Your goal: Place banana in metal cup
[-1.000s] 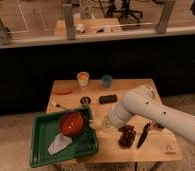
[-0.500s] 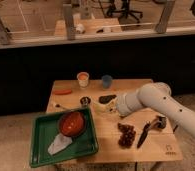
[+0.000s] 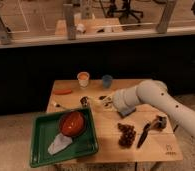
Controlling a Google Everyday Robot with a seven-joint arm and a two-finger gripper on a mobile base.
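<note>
The small metal cup [image 3: 84, 101] stands upright on the wooden table [image 3: 156, 150], left of centre, just behind the green tray. My gripper [image 3: 105, 102] reaches in from the right on a white arm and sits well above the table, to the right of the cup. A small pale bit shows at the gripper's tip; I cannot tell whether it is the banana. No banana lies in plain view elsewhere on the table.
A green tray [image 3: 41, 152] at the front left holds a red bowl [image 3: 72, 123] and a white cloth [image 3: 58, 145]. An orange cup [image 3: 83, 78] and a blue cup [image 3: 107, 81] stand at the back. Dark grapes [image 3: 126, 135] and a black utensil [image 3: 143, 135] lie at the front right.
The arm has swung from the front middle of the table, by the tray's right edge, back, and is now to the right of the metal cup. The pale object seen there is gone from that spot.
</note>
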